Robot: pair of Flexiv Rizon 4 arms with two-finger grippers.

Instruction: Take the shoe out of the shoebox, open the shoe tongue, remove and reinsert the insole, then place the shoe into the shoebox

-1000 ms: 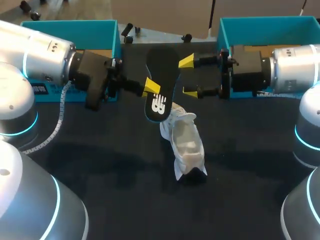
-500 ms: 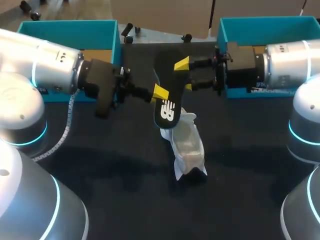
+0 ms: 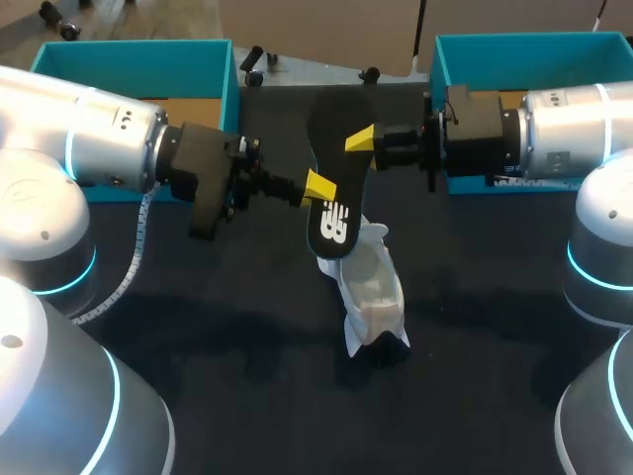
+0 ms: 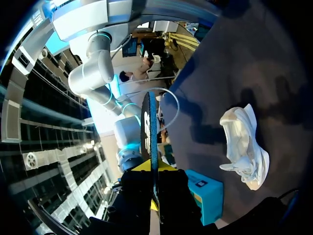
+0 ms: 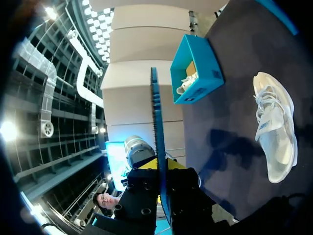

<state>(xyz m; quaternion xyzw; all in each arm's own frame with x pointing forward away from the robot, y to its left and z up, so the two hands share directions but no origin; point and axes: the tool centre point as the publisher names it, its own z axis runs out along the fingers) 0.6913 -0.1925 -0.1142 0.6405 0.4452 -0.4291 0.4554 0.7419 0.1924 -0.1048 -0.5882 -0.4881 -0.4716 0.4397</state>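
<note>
A black insole [image 3: 334,168] with a white logo hangs in the air above the table, heel end down. My left gripper [image 3: 318,186] is shut on its lower left edge. My right gripper [image 3: 361,139] is shut on its upper right edge. The white shoe [image 3: 371,292] lies on the dark table just under the insole's lower end. In the left wrist view the insole [image 4: 150,132] stands edge-on between the fingers of the left gripper [image 4: 154,169], with the shoe [image 4: 243,147] off to one side. The right wrist view shows the insole [image 5: 156,127] edge-on in the right gripper [image 5: 161,164], and the shoe [image 5: 274,132] on the table beyond.
A teal shoebox [image 3: 129,54] stands at the back left and a second teal shoebox [image 3: 524,49] at the back right, behind my arms. The dark table [image 3: 198,327] spreads around the shoe.
My right gripper moved in and closed on the insole's upper edge. The left gripper carried the insole a little to the right, over the shoe. The shoe stayed put.
</note>
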